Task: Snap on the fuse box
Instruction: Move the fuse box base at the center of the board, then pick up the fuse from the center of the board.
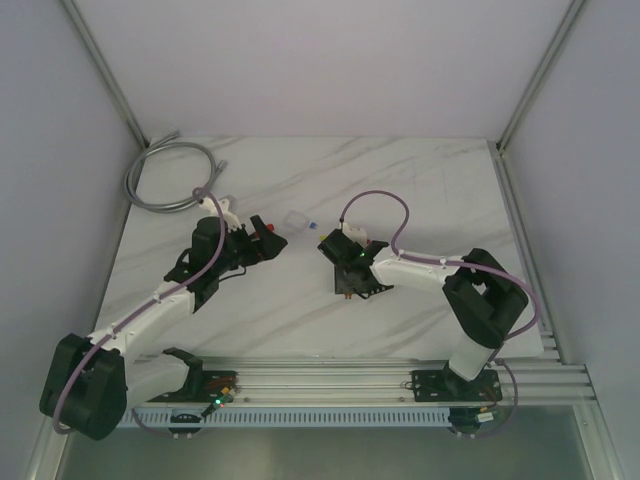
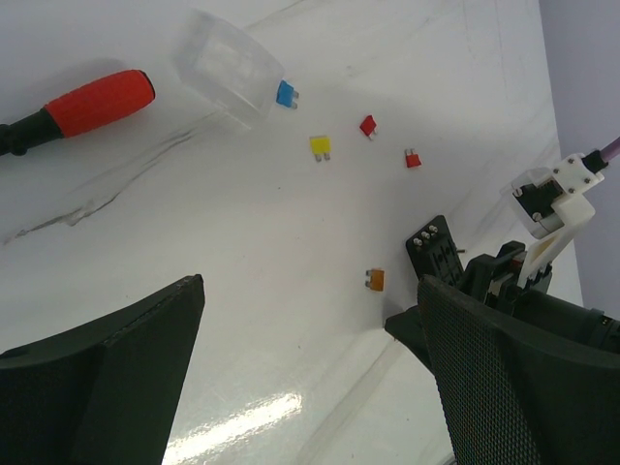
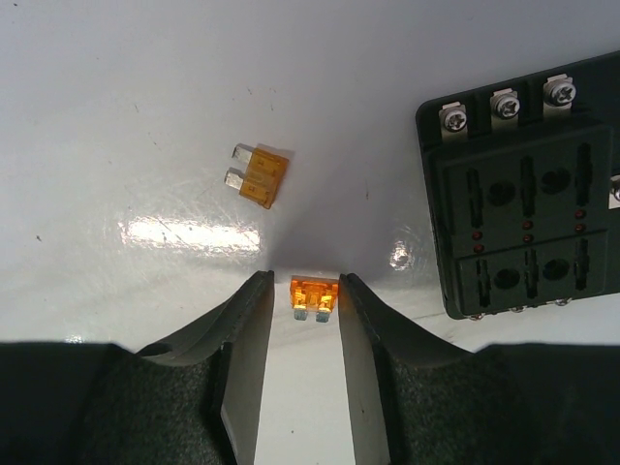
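Observation:
The fuse box (image 3: 528,228) is a flat black block with rows of slots and screws along its top edge; it lies on the white table just right of my right gripper (image 3: 304,279). It also shows as a small black block (image 2: 434,250) in the left wrist view. The right fingers are low over the table, straddling an orange fuse (image 3: 315,295) that lies flat. A narrow gap remains on its left side, so it is not clamped. My left gripper (image 2: 310,286) hovers wide open and holds nothing, left of the fuse box. From above, the right gripper (image 1: 338,255) sits mid-table.
A second orange fuse (image 3: 260,176) lies just beyond the right fingertips. Blue (image 2: 285,94), yellow (image 2: 320,146) and two red fuses (image 2: 368,125) are scattered near a clear plastic cover (image 2: 223,66). A red-handled tool (image 2: 97,102) lies far left. A grey cable (image 1: 165,170) coils at the back left.

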